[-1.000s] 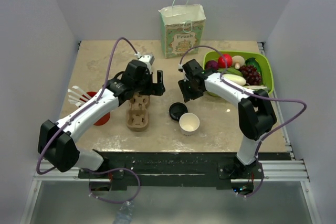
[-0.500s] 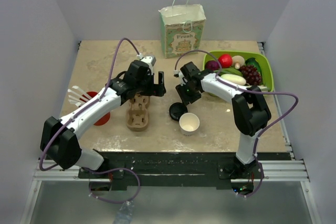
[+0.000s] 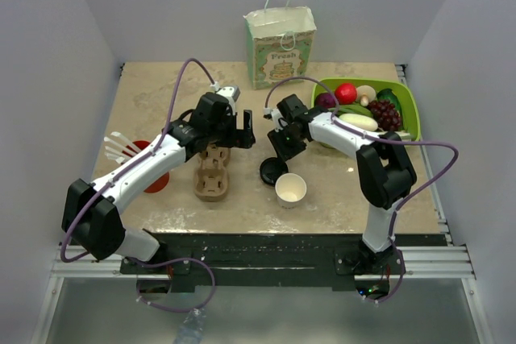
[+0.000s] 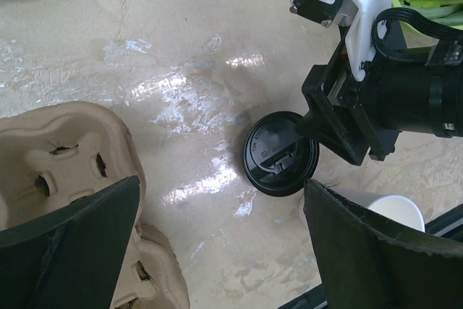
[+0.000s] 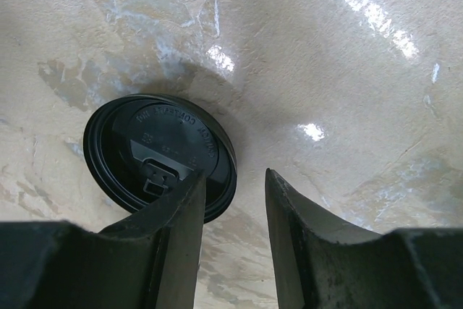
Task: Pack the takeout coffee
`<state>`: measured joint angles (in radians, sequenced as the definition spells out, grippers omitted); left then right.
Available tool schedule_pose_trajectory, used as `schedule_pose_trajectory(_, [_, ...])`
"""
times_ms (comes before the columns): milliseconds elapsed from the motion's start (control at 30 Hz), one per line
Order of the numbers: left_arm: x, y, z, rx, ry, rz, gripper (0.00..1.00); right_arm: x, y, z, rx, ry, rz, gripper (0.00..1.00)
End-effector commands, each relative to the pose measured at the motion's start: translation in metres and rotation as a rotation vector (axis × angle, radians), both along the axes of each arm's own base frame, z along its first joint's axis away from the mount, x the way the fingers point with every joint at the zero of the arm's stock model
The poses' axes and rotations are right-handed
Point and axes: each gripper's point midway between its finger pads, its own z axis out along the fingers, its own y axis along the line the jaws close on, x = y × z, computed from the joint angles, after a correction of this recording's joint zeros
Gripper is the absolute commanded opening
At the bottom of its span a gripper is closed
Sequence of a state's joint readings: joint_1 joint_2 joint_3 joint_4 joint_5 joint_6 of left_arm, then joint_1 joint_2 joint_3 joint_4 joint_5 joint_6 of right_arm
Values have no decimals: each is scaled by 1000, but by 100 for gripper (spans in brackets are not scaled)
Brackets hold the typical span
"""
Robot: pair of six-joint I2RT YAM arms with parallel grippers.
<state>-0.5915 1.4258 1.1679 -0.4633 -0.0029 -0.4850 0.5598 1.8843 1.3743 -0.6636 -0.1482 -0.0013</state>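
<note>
The takeout coffee, a bare white paper cup (image 3: 290, 189), stands upright near the table's front; its rim shows at the lower right of the left wrist view (image 4: 396, 211). A loose black lid (image 3: 272, 171) (image 5: 155, 150) lies flat just behind and left of it. My right gripper (image 3: 282, 147) (image 5: 235, 179) hangs low over the lid's right edge, jaws partly open, nothing between them. One finger (image 5: 173, 229) overlaps the lid's rim. My left gripper (image 3: 240, 130) (image 4: 217, 251) stands wide open and empty above the table, between the cardboard carrier (image 3: 213, 171) and the lid (image 4: 278, 153).
A paper bag (image 3: 280, 47) stands at the back centre. A green bowl (image 3: 411, 110) of fruit and vegetables sits at the back right. A red cup (image 3: 153, 175) of white utensils is at the left. The carrier (image 4: 65, 157) lies under my left finger.
My right gripper has moved left and down to the lid's edge, and its jaws have narrowed. The left arm shifted only slightly.
</note>
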Motion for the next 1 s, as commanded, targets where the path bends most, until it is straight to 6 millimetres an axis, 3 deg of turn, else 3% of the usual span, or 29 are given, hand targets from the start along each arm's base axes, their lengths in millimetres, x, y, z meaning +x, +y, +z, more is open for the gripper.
schedule_pose_trajectory(0, [8,-10,18,-33,-56,-31,100,8,9,2,35,-25,35,41])
schedule_pose_trajectory(367, [6,-9,18,-34,-50,-36,100,7,15,-7,43,-11,47,34])
schedule_pose_trajectory(533, [6,-9,17,-29,-47,-36,100,5,15,-8,39,-10,42,17])
schedule_pose_trajectory(767, [5,-8,17,-30,-45,-37,100,6,13,3,34,-35,40,0])
schedule_pose_trajectory(967, [3,-11,15,-36,-38,-49,99,5,14,13,47,-48,28,0])
